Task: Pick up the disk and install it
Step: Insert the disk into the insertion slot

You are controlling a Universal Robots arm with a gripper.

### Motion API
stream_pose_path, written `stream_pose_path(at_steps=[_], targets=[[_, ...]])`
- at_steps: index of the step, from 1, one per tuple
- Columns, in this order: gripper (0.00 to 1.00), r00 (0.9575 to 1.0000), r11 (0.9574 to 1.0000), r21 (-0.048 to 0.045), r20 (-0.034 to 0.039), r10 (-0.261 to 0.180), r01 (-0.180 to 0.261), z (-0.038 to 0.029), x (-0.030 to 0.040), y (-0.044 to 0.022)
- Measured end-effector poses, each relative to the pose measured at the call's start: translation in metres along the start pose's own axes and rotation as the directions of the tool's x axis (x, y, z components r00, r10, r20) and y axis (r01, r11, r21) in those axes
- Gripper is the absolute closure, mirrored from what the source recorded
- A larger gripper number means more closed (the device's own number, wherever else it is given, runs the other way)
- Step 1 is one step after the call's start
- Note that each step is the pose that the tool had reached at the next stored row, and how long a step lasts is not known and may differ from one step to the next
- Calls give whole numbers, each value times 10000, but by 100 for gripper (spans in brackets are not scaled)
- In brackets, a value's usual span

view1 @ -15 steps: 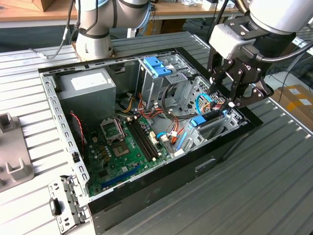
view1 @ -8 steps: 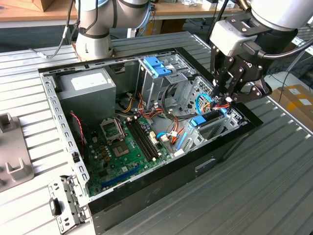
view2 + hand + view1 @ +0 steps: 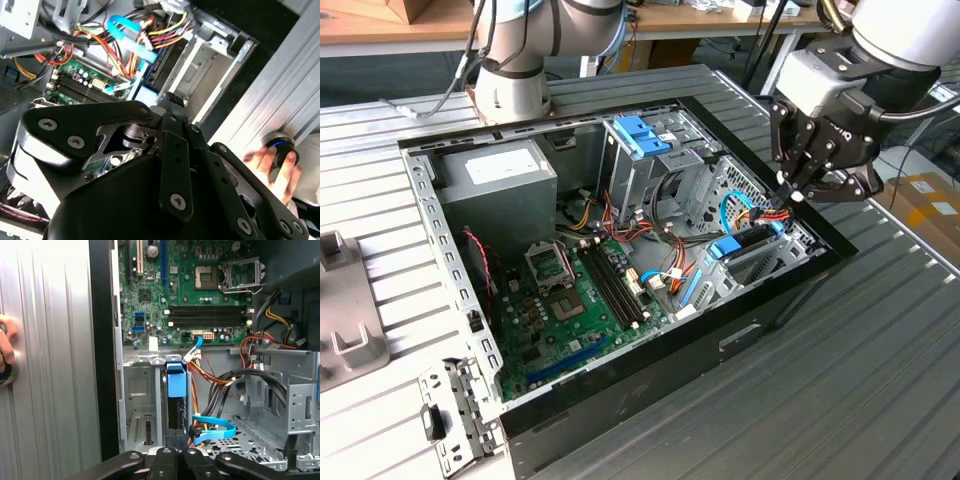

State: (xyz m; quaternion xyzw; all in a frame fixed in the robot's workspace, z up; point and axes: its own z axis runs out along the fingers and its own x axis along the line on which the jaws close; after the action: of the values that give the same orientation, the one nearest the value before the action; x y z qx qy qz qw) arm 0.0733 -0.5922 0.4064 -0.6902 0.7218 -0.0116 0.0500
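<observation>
The disk (image 3: 752,240) stands on edge in a metal bay at the case's corner on the exterior view's right, its dark body in a light-blue frame with a blue end tab (image 3: 724,248). The first wrist view has the disk (image 3: 176,410) in its slot, the blue tab (image 3: 176,385) toward the motherboard. My gripper (image 3: 788,196) hovers just above the disk's far end, beside red and blue cables. Its fingers (image 3: 169,456) are pressed together with nothing between them. In the second wrist view the gripper (image 3: 172,100) hangs over the bay.
The open black computer case (image 3: 620,400) lies on a ribbed metal table (image 3: 880,380). Inside are the motherboard (image 3: 570,300), a power supply (image 3: 500,185) and a drive cage with a blue bracket (image 3: 638,135). A person's hand (image 3: 272,160) rests on a button beside the case.
</observation>
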Motion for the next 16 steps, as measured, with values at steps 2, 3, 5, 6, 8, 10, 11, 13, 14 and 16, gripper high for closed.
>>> stream_pose_path(at_steps=[2,3,5,6,8,10,11,13,14,16], targets=[[90,10000,9998,-193,-88,2,-4,12,-1,-45],[90,9999,9990,-456,-142,11,-17,16,-2,-78],[90,9998,9961,-882,-196,22,-39,32,-9,-161],[90,9998,9957,-926,-197,24,-42,38,-16,-192],[90,9998,9951,-988,-202,25,-44,49,-31,-255],[90,9998,9945,-1046,-206,27,-48,59,-41,-309],[90,9998,9941,-1083,-206,29,-51,68,-46,-341],[90,9998,9928,-1193,-210,32,-57,97,-60,-422],[90,9998,9923,-1240,-216,34,-60,109,-67,-454],[90,9997,9912,-1323,-221,36,-65,133,-82,-513]])
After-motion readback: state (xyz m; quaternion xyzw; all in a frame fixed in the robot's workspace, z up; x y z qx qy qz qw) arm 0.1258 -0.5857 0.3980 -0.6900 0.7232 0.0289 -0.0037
